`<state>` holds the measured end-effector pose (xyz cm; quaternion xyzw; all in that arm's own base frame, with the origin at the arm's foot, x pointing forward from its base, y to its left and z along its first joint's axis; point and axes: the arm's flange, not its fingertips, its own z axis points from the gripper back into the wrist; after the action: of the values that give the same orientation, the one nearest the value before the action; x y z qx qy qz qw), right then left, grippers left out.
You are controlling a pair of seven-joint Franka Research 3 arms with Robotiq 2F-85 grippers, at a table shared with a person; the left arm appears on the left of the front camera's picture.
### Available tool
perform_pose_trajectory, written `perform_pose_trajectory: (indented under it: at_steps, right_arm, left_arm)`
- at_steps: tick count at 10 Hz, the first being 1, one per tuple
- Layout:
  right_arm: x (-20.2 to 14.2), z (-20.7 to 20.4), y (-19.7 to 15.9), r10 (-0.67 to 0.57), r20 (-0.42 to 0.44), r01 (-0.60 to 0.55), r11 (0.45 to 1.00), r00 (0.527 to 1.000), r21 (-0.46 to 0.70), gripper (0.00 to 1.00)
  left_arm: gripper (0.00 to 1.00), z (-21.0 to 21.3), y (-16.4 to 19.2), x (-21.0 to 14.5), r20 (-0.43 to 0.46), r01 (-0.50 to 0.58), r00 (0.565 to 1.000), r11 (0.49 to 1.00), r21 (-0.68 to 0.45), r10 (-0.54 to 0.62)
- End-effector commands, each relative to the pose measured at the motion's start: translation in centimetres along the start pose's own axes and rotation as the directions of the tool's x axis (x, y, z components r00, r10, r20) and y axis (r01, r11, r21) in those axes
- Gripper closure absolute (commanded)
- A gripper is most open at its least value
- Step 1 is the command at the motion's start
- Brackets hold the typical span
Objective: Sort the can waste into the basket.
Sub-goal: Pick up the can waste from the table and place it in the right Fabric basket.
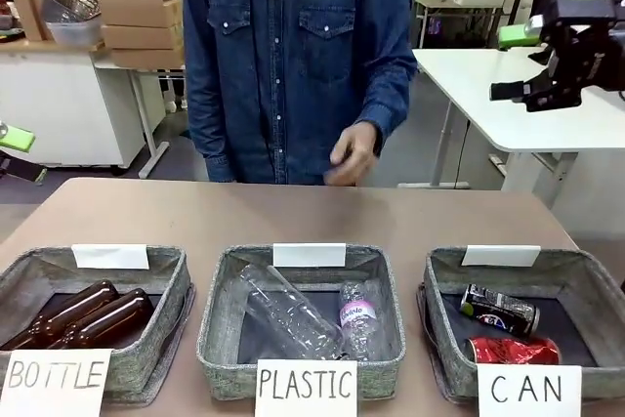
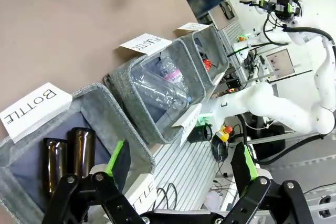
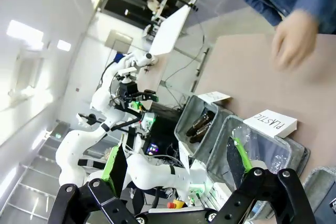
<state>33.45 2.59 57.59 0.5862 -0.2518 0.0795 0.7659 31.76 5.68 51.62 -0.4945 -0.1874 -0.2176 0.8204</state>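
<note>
The black can (image 1: 500,310) and the red can (image 1: 513,350) lie side by side in the grey CAN basket (image 1: 446,339) at the table's right front. The left wrist view shows that basket (image 2: 216,43) farthest along the row, with a red can (image 2: 207,65) inside. My right gripper (image 1: 516,63) hangs open and empty, high above the table's right end. Its own view shows its jaws (image 3: 176,163) spread wide. My left gripper (image 1: 18,153) sits open at the left edge, and its green-padded fingers (image 2: 178,166) hold nothing.
The BOTTLE basket (image 1: 171,285) holds brown glass bottles (image 1: 93,314); the PLASTIC basket (image 1: 220,310) holds clear bottles (image 1: 293,319). A person in a denim shirt stands at the far side, one hand (image 1: 354,153) above the table's far edge. A white table (image 1: 488,95) stands behind right.
</note>
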Motion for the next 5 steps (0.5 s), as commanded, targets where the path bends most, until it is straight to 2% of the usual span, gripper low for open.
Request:
perform_pose_trajectory:
  at_steps: [1, 5]
  right_arm:
    - [-0.19, -0.02, 0.02, -0.004, -0.002, 0.004, 1.000, 1.000, 0.007, 0.00]
    - [-0.19, -0.02, 0.02, -0.004, -0.002, 0.004, 1.000, 1.000, 0.007, 0.00]
  left_arm:
    - [0.00, -0.16, -0.20, -0.08, 0.009, -0.002, 1.000, 1.000, -0.010, 0.002]
    - [0.00, -0.16, -0.20, -0.08, 0.009, -0.002, 1.000, 1.000, -0.010, 0.002]
